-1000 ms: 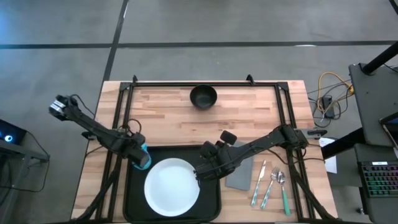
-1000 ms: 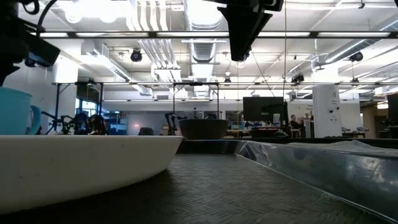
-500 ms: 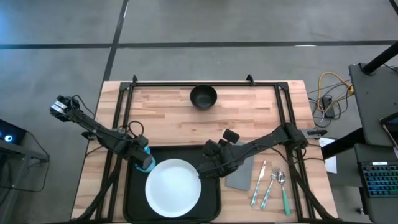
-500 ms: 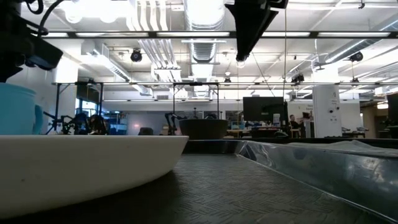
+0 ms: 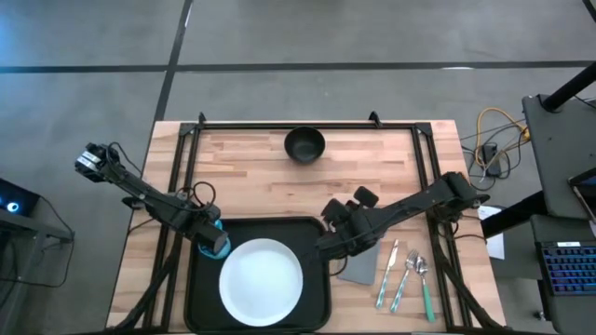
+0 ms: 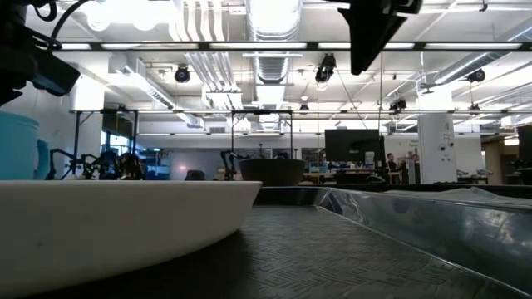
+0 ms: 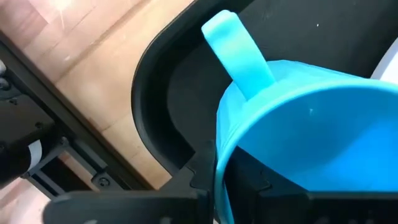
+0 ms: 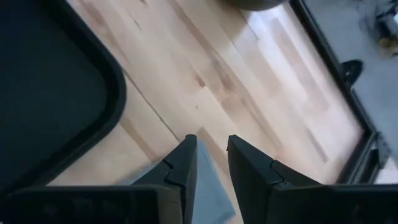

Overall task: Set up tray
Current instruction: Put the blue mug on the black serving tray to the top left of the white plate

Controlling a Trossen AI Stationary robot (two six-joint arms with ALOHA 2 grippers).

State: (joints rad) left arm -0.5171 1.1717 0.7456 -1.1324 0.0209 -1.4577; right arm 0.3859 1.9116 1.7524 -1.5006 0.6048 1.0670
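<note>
The black tray [image 5: 200, 288] lies at the table's near middle, and the white plate [image 5: 261, 282] rests flat in it. My left gripper [image 5: 214, 242] is shut on a blue cup [image 7: 292, 118] over the tray's far left corner; in the low view the cup [image 6: 17, 145] shows behind the plate [image 6: 125, 220], its base hidden. My right gripper [image 5: 328, 245] is narrowly open and empty beside the tray's right rim, its fingers [image 8: 183, 162] above the grey napkin [image 5: 358, 262]. It also hangs at the top of the low view [image 6: 378, 33]. My left gripper holds the blue cup by its rim [image 7: 219, 177], on the side below the handle [image 7: 239, 56], with one finger inside the cup and one outside. The fingers come almost straight down. Whether the cup's base stands on the tray is hidden.
A dark bowl [image 5: 304, 144] stands at the far middle of the wooden table. A fork, a knife and a teal-handled spoon [image 5: 405, 277] lie to the right of the napkin. A black frame [image 5: 279, 124] runs round the work area.
My right gripper has drawn away from the plate's right rim toward the table's right edge, to a place over the napkin. The plate has slid a little to the right in the tray. My left gripper has stayed with the blue cup at the tray's far left corner.
</note>
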